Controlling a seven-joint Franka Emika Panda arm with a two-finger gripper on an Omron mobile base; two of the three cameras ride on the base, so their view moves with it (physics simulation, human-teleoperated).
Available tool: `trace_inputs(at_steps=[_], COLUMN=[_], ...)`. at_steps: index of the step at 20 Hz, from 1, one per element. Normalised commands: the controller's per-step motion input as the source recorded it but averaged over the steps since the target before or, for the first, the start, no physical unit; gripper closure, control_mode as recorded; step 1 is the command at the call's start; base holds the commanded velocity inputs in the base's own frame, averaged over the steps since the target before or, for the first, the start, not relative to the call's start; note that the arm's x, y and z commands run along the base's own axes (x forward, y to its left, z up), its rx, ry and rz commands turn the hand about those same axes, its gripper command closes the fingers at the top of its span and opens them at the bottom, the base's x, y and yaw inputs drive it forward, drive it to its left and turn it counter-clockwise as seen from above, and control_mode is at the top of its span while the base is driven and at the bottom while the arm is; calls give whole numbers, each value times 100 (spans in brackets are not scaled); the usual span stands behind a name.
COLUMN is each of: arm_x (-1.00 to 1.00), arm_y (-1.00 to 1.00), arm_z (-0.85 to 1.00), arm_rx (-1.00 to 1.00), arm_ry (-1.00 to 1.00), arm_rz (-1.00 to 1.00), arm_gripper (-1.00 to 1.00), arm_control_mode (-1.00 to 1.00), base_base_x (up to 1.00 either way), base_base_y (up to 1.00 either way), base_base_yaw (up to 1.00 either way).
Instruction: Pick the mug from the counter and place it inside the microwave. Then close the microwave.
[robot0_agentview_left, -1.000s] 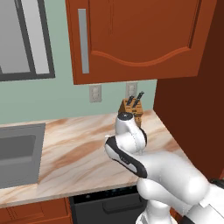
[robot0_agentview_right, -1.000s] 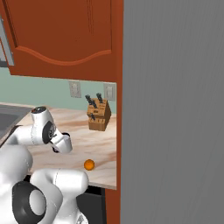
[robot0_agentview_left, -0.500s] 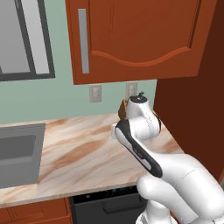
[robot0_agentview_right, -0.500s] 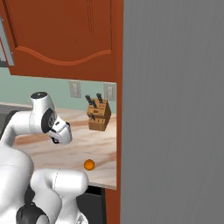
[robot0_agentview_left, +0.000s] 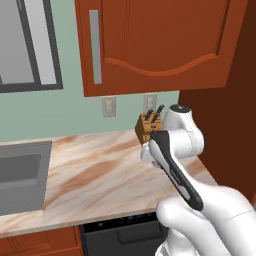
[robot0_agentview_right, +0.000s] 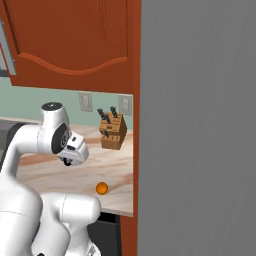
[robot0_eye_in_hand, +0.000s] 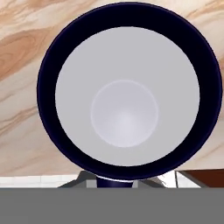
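The mug (robot0_eye_in_hand: 124, 113) sits right under the hand camera, seen from above: dark blue rim, pale inside, its dark handle at the bottom edge. It hangs over the marbled counter (robot0_eye_in_hand: 22, 52). My gripper (robot0_agentview_right: 69, 160) is raised above the counter (robot0_agentview_right: 112, 170), left of the knife block, and appears shut on the mug; the mug covers its fingertips. In the left base view the forearm covers most of the hand (robot0_agentview_left: 146, 152). The microwave is out of view.
A wooden knife block (robot0_agentview_right: 112, 132) stands at the back wall, also in the left base view (robot0_agentview_left: 149, 125). A small orange fruit (robot0_agentview_right: 102, 188) lies near the counter's front edge. The sink (robot0_agentview_left: 20, 175) is far left. Red cabinets (robot0_agentview_left: 155, 40) hang overhead; a grey refrigerator side (robot0_agentview_right: 200, 125) is on the right.
The arm has risen and swung to the right, toward the knife block, with the hand lifting higher above the counter.
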Motion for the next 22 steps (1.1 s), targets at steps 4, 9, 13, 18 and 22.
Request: trace_inputs(at_steps=[4, 9, 13, 18, 22], arm_x=[-27, -47, -69, -58, -39], arm_y=[-22, -12, 0, 0, -1], arm_z=[36, 34, 22, 7, 14], arm_rx=[0, 2, 2, 0, 0], arm_ry=[0, -4, -13, -15, -13], arm_rz=[26, 23, 14, 7, 0], arm_gripper=[100, 100, 100, 100, 100], arm_control_mode=[-100, -100, -100, -100, -100], base_base_x=[0, 0, 0, 0, 0], base_base_y=[0, 0, 0, 0, 0], base_base_yaw=[0, 0, 0, 0, 0])
